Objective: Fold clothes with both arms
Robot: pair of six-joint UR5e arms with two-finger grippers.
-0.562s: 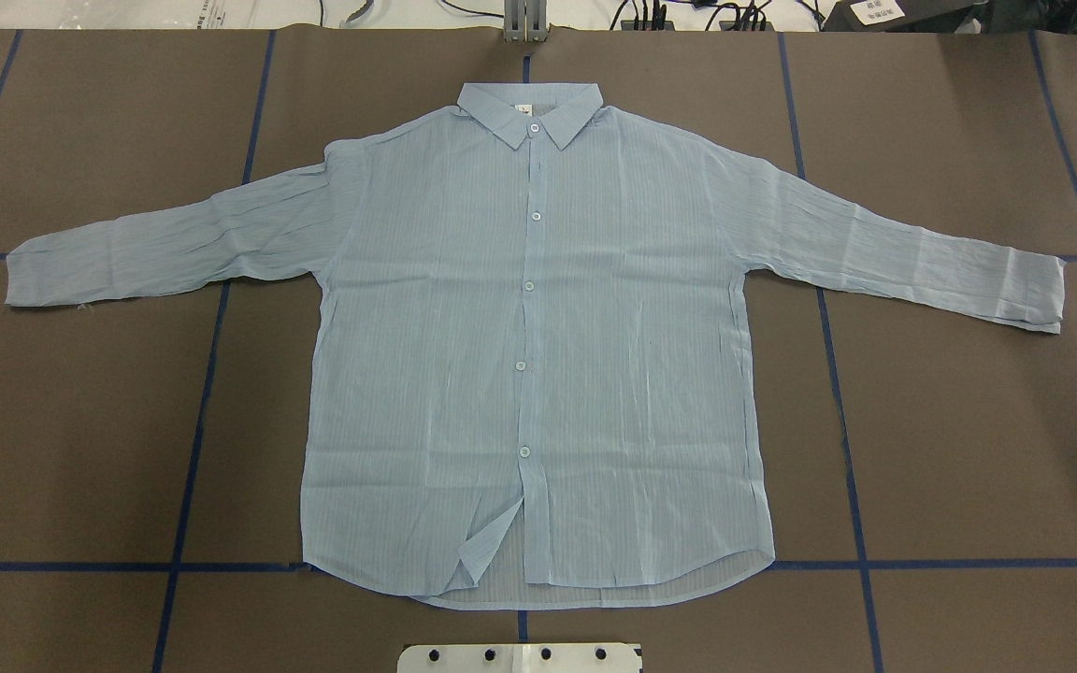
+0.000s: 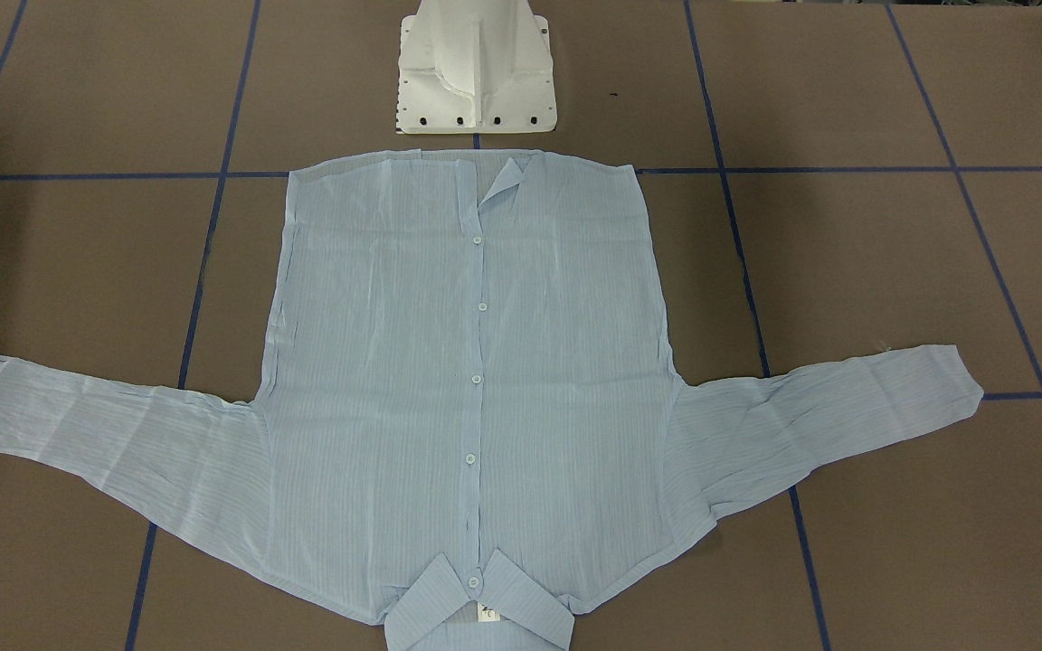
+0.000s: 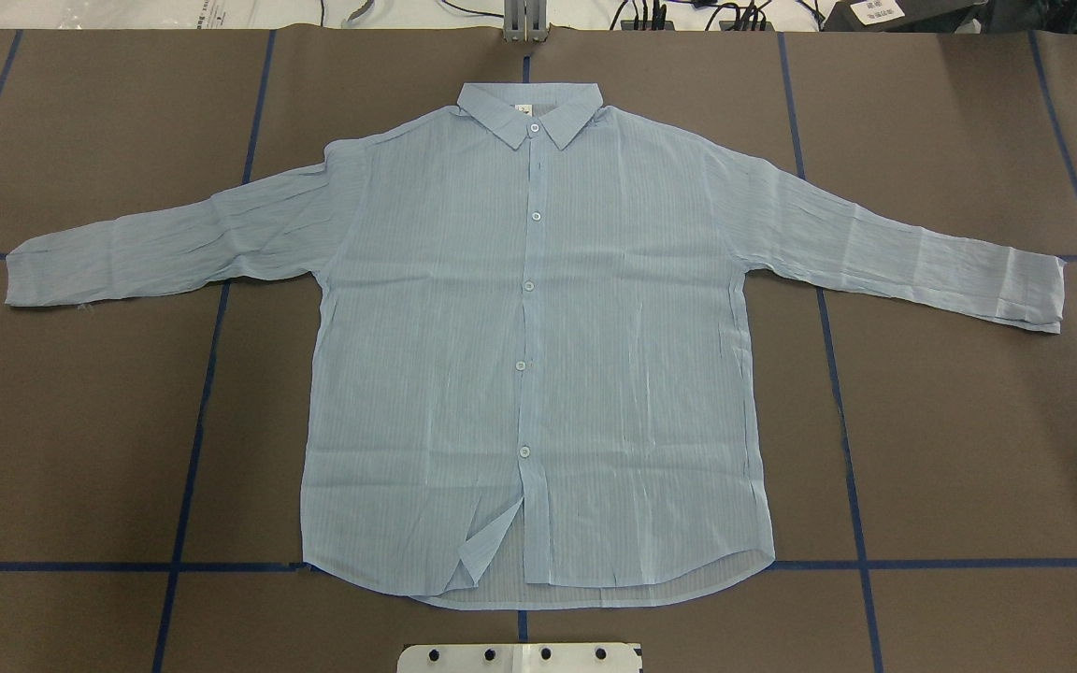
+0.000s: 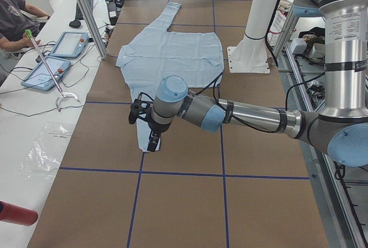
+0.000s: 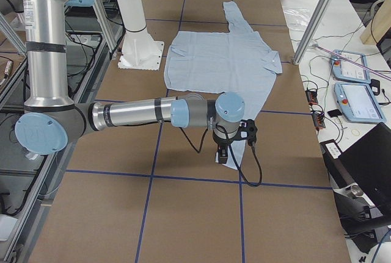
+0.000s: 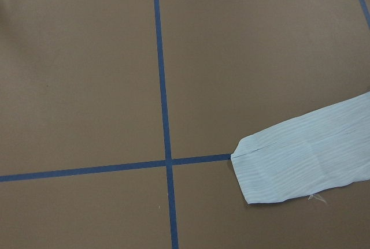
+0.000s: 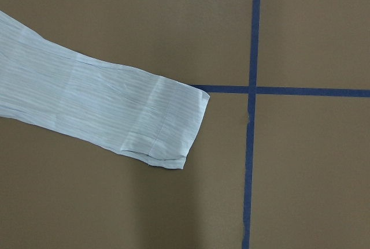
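- A thin pale-blue striped button-up shirt (image 3: 538, 355) is laid flat, buttons up, on the brown tabletop (image 3: 969, 449), with both sleeves spread wide.
- The left black two-finger gripper (image 4: 152, 145) is poised over the left-sleeve cuff (image 6: 289, 171). The sleeve's long axis runs away from it toward the shirt body.
- The right gripper (image 5: 223, 157) is mirrored over the right-sleeve cuff (image 7: 167, 127).
- Whether either gripper is apart or together cannot be told.
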